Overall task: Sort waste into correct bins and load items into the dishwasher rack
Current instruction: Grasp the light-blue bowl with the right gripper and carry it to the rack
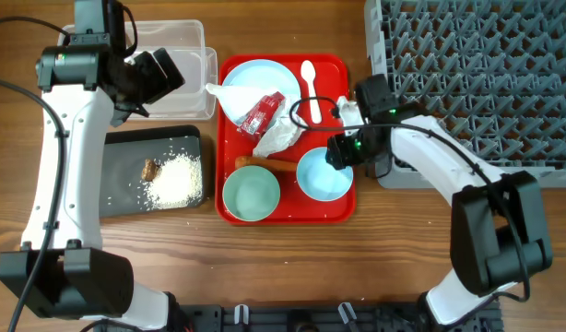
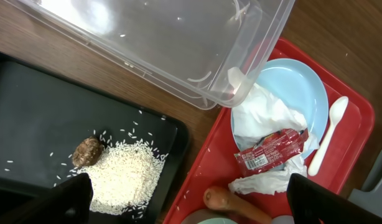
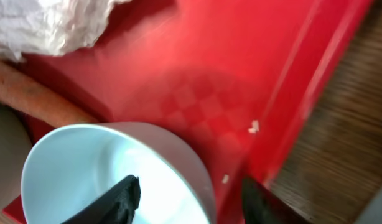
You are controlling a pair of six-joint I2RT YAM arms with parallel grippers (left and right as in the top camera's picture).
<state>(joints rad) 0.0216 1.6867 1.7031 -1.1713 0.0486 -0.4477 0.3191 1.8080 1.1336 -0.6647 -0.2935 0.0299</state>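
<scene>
Pale-blue bowl (image 3: 85, 180), smooth, round, on glossy red tray (image 3: 241, 62), rim between spread fingers (image 3: 125, 196) of right tool (image 3: 191, 194); left tool (image 2: 194, 199) released.

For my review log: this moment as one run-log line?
right gripper: open, straddling blue bowl rim | left gripper: open, empty | rice: in black tray | wrapper, tissue, carrot: unsorted

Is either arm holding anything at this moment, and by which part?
Nothing is gripped yet. The right gripper straddles the rim of the blue bowl, one finger inside, one outside, jaws open. The left gripper is open and empty.
</scene>
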